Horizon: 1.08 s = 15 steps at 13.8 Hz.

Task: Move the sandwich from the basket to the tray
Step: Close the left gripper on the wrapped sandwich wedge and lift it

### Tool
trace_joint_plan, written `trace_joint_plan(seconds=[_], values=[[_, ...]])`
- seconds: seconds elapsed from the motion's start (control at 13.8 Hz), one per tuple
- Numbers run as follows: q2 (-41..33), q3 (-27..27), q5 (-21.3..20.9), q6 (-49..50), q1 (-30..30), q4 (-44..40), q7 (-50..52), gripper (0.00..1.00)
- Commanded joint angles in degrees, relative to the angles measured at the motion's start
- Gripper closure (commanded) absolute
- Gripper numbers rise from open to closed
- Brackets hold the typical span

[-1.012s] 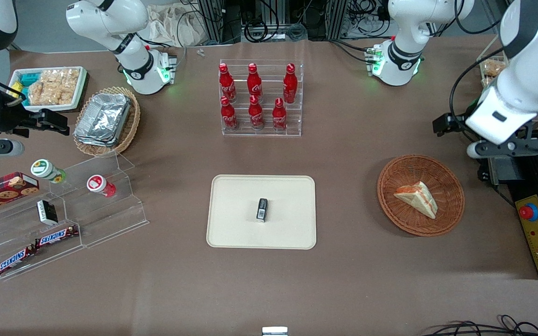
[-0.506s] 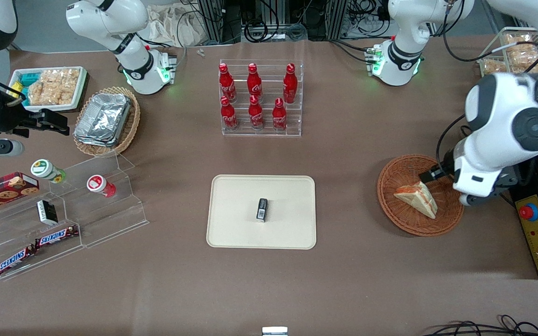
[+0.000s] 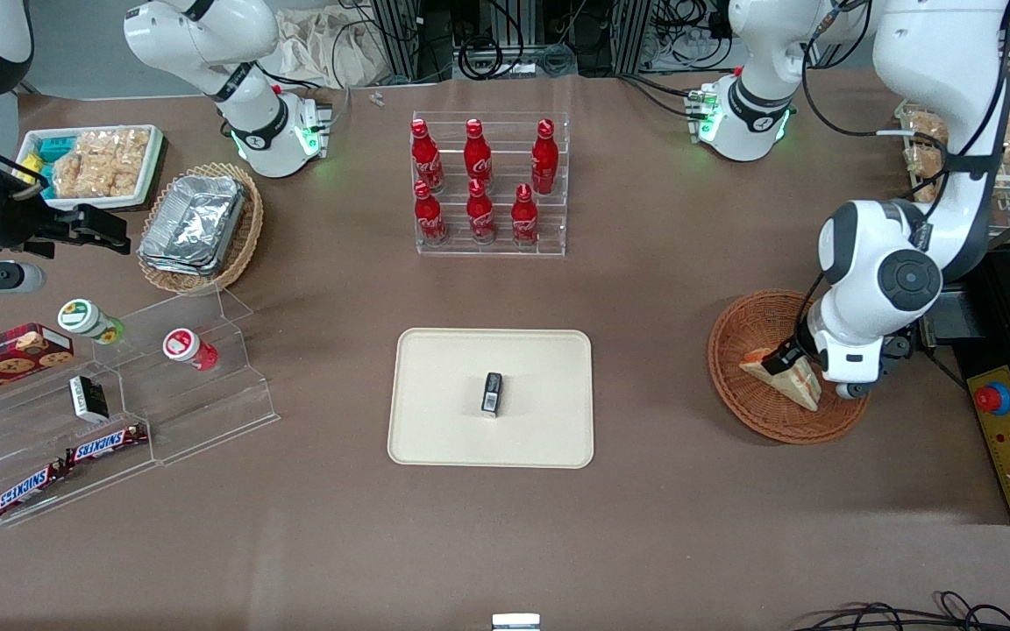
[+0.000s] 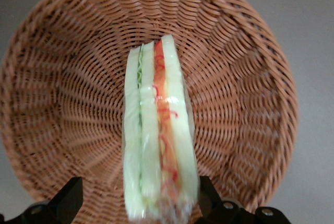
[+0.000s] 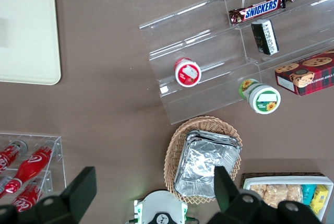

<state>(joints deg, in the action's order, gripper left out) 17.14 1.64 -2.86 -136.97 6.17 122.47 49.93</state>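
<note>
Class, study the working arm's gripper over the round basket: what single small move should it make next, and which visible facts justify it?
Probably lower a little, then close. In the wrist view the gripper is open, one finger on each side of the sandwich, which stands on edge in the basket, not yet pinched. The front view shows the gripper over the sandwich, and the tray waiting.

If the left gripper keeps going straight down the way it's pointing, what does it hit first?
Most likely the sandwich: the left gripper hangs open right above it, one finger on each side. Under it is the basket.
</note>
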Motion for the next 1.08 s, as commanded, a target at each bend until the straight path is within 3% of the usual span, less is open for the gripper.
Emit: trace_joint_plan(seconds=[0.0, 0.07, 0.14, 0.22, 0.51, 0.72, 0.87, 1.01], values=[[2.19, 0.2, -0.57, -3.74, 0.24, 0.41, 3.77, 0.06], [2.81, 0.2, -0.57, -4.44, 0.24, 0.49, 3.85, 0.33], [2.81, 0.2, -0.57, -4.54, 0.24, 0.49, 3.86, 0.79], [2.81, 0.29, -0.57, -4.54, 0.24, 0.23, 3.86, 1.0], [-1.82, 0.91, -0.57, -0.87, 0.33, -1.17, 2.8, 1.0], [-5.18, -0.32, -0.3, 15.27, 1.38, -8.27, -1.66, 1.0], [-5.18, -4.35, 0.22, 23.47, 1.65, -14.68, -5.18, 1.0], [-5.01, -10.13, 0.58, 24.38, 1.65, -16.55, -10.53, 1.0]])
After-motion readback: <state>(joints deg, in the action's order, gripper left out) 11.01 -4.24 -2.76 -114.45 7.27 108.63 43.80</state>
